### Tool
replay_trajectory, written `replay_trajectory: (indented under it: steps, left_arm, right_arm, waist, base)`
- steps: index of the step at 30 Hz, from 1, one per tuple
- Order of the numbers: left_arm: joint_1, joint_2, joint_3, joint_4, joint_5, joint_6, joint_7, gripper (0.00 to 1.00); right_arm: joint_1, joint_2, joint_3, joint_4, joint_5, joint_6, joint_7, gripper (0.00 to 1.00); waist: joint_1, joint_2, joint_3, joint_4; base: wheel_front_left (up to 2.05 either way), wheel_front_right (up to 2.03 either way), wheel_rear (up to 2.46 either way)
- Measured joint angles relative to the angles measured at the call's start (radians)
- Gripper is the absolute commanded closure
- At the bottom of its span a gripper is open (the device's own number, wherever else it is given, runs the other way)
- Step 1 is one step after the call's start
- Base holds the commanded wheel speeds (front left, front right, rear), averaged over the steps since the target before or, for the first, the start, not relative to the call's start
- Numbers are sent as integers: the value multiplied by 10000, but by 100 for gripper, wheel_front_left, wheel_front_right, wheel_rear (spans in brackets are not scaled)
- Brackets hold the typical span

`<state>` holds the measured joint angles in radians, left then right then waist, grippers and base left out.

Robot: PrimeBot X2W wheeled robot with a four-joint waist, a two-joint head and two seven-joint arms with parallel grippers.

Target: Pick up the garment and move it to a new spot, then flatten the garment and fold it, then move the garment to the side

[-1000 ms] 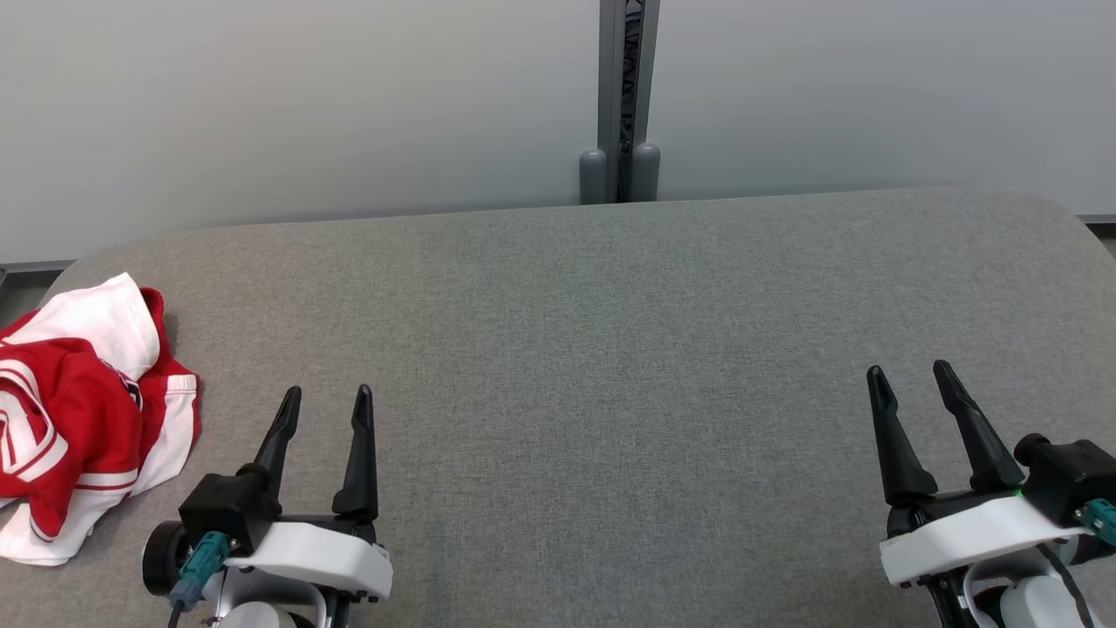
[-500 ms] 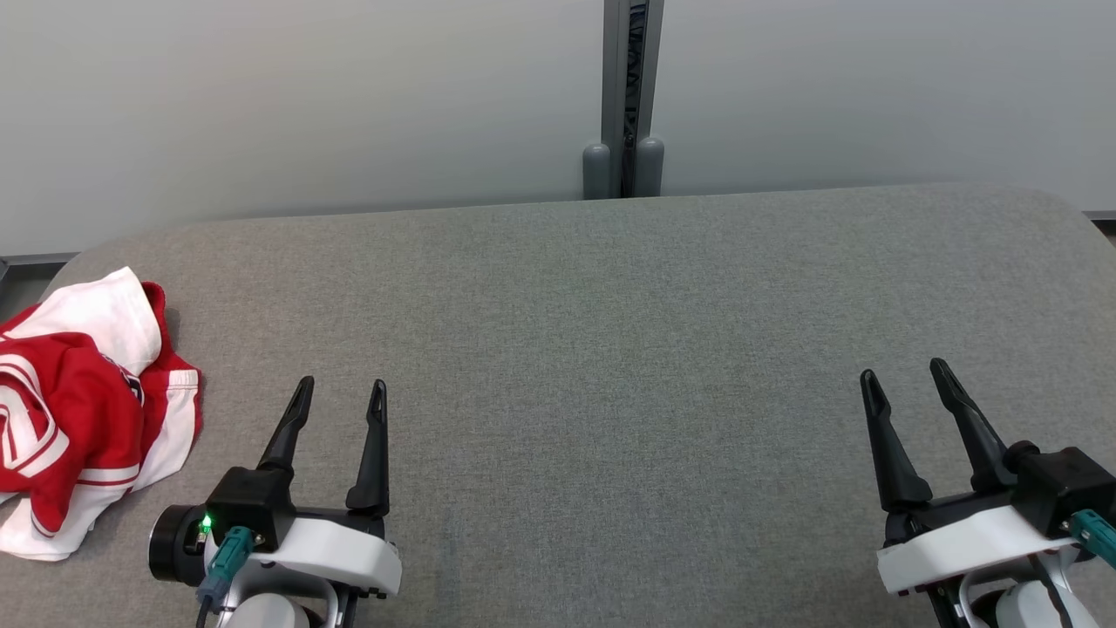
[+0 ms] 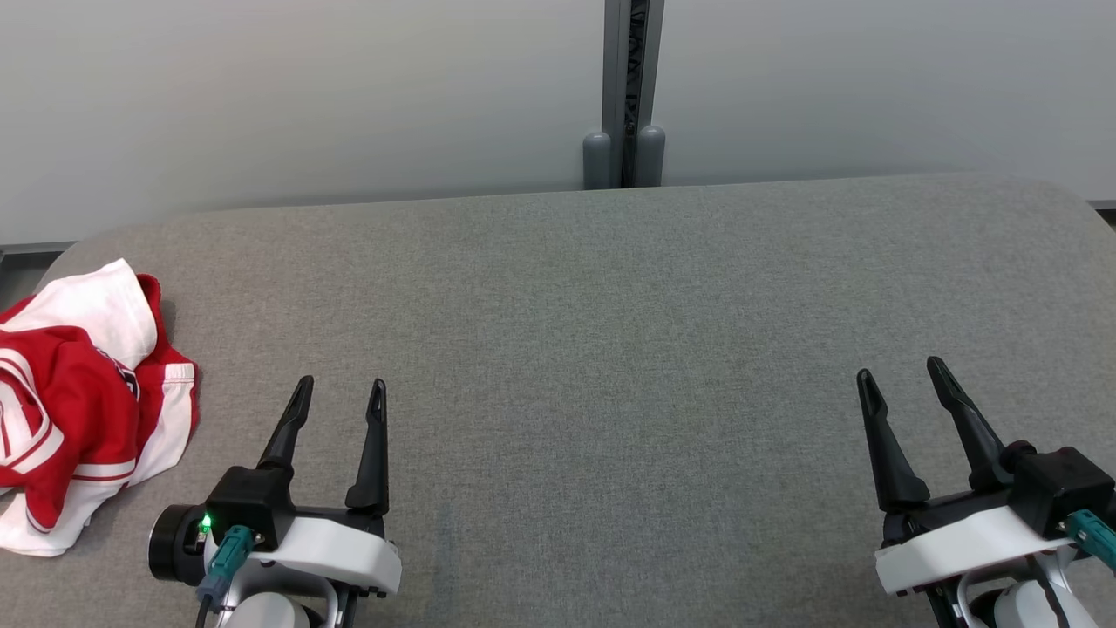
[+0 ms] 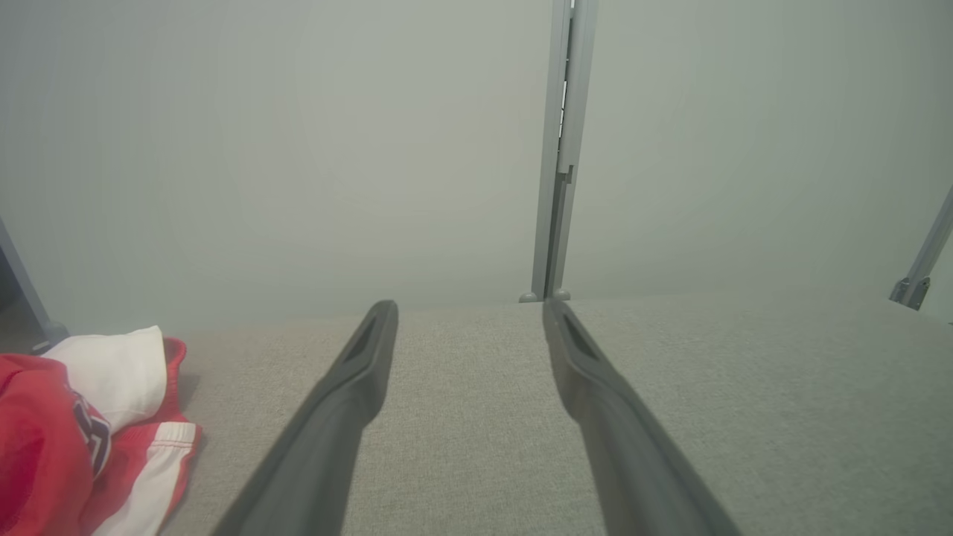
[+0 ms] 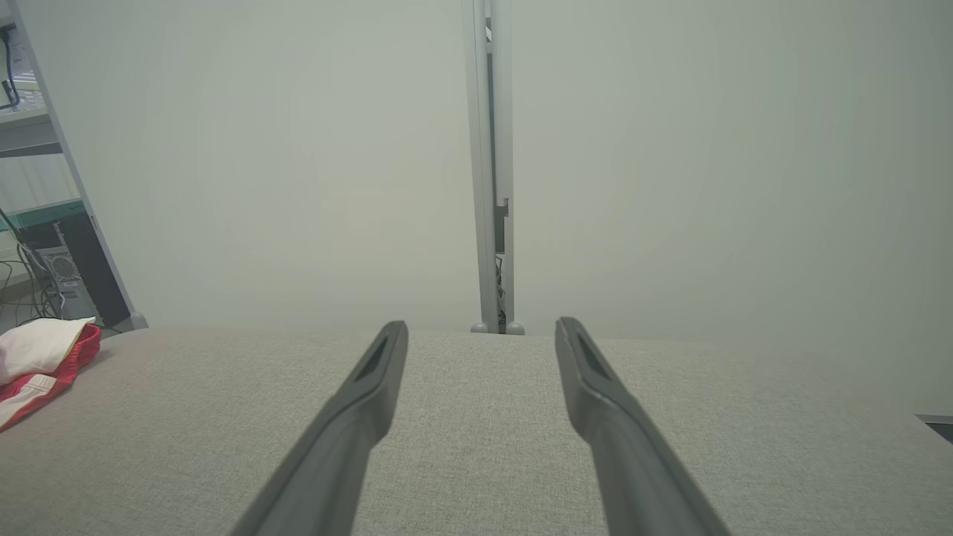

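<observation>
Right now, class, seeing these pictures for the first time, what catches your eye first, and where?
The crumpled red and white garment stands out at once, heaped at the left edge of the grey fabric-covered table. Next come the left gripper, near the garment but apart from it, and the right gripper at the lower right, both open and empty.

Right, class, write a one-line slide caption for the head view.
Crumpled red-and-white garment at the left edge of the grey table; left gripper and right gripper open, holding nothing.

Garment point(image 3: 78, 410) on table's point(image 3: 610, 366) left end
</observation>
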<state>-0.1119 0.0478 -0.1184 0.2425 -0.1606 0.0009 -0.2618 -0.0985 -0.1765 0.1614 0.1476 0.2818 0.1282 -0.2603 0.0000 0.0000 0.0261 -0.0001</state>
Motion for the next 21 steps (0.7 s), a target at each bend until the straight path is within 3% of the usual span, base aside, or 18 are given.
replay_trajectory:
  steps: [21]
  left_arm:
    - [-174, 0, -12, 86, -69, 8, 0, 0]
  right_arm:
    - [-146, -10, -48, 36, -33, 0, 0, 0]
  waist:
    - [0, 0, 174, 196]
  base:
    - [0, 0, 0]
